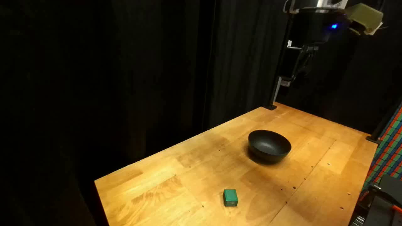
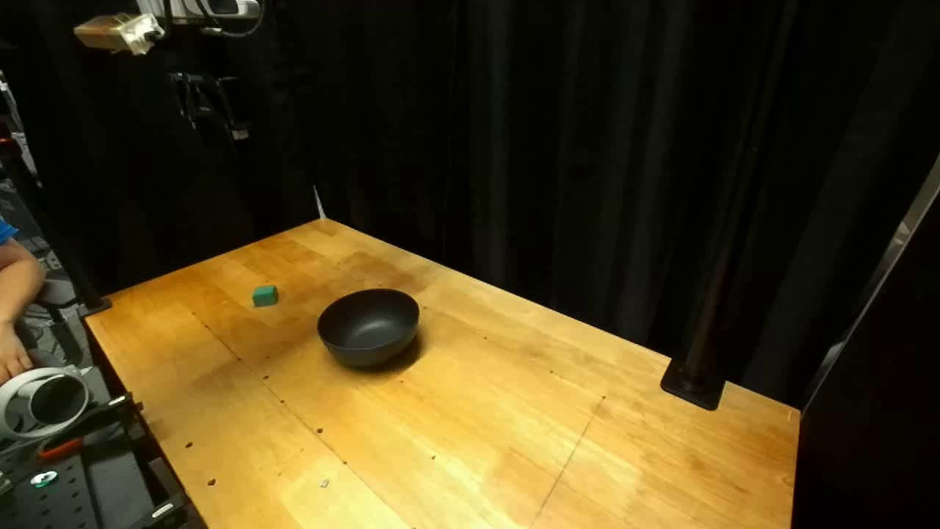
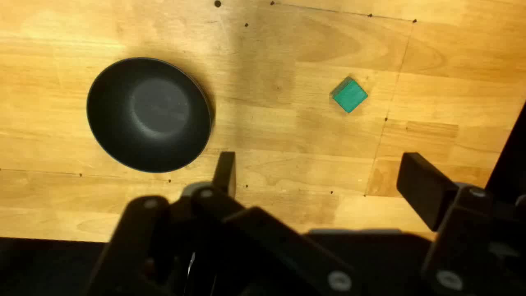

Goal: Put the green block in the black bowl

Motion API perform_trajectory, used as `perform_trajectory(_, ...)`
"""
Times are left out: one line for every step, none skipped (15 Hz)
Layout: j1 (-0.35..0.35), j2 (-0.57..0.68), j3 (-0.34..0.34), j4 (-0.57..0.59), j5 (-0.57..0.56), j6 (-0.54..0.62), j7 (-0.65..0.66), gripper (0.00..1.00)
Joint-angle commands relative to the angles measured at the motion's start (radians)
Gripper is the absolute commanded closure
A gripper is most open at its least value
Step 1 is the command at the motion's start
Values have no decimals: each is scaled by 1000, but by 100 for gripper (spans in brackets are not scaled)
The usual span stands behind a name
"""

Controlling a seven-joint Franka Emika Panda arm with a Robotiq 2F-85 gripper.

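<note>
Wooden table (image 2: 514, 441), black curtains (image 2: 587, 147) behind. Green block (image 3: 350, 96) sits cornerwise, upper right in the wrist view; probably light and stiff, I'd twist and pinch opposite flat sides. Gripper (image 3: 318, 174) spread wide, empty.

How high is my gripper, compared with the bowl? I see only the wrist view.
Observer: In both exterior views, the gripper hangs much higher than the bowl.
Operator: Good. Is anybody near?
Observer: Yes, in an exterior view a hand shows beside the table.
Operator: Does anything stand at the table's border?
Observer: Yes, in an exterior view a post stands on it, near an edge.
</note>
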Motion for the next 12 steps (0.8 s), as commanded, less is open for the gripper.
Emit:
perform_trajectory(-5,0,5,7,1,-1,-1,0)
perform_trajectory(-5,-2,5,13,1,-1,-1,0)
perform_trajectory(-5,-5,5,17,1,-1,-1,0)
perform_trajectory(-5,-7,5,20,1,-1,-1,0)
perform_trajectory(-5,-8,5,20,1,-1,-1,0)
perform_trajectory(-5,-8,5,20,1,-1,-1,0)
perform_trajectory(-5,-8,5,20,1,-1,-1,0)
perform_trajectory(-5,-8,5,20,1,-1,-1,0)
perform_trajectory(-5,-8,5,20,1,-1,-1,0)
perform_trajectory(-5,-8,5,20,1,-1,-1,0)
perform_trajectory(-5,-8,5,20,1,-1,-1,0)
perform_trajectory(-5,-8,5,20,1,-1,-1,0)
